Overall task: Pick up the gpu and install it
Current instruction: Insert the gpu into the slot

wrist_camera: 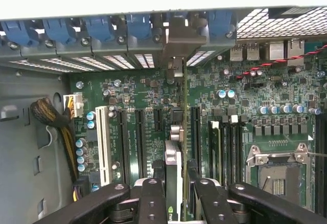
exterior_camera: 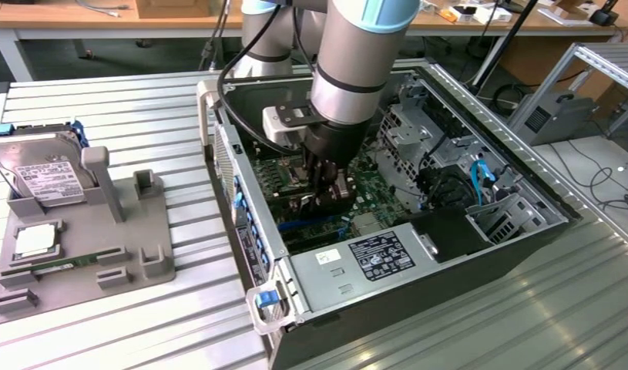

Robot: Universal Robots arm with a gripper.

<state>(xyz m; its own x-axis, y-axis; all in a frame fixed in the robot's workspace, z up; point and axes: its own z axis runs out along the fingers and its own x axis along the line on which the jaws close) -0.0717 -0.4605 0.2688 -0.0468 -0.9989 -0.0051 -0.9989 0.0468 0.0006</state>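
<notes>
Gpu pinched edge-on between the two dark fingers, one finger on each flat face, card standing upright over the green motherboard inside the open computer case. Metal end bracket of the gpu reaching the case's rear wall, among the blue slot clips. Lower edge of the card in line with a long black slot; seated or just above it, impossible to tell. In the exterior view, gripper lowered deep into the case, near the motherboard's middle.

Counted: one arm, one gripper, two fingers, one gpu. One computer case lying on its side on the slatted metal counter. One white slot on the motherboard, away from the gpu toward the yellow-and-black cable bundle. One empty processor socket on the gpu's other side. One grey holder tray on the counter, well apart from the case toward the exterior view's left, carrying one hard drive and one small square chip.
</notes>
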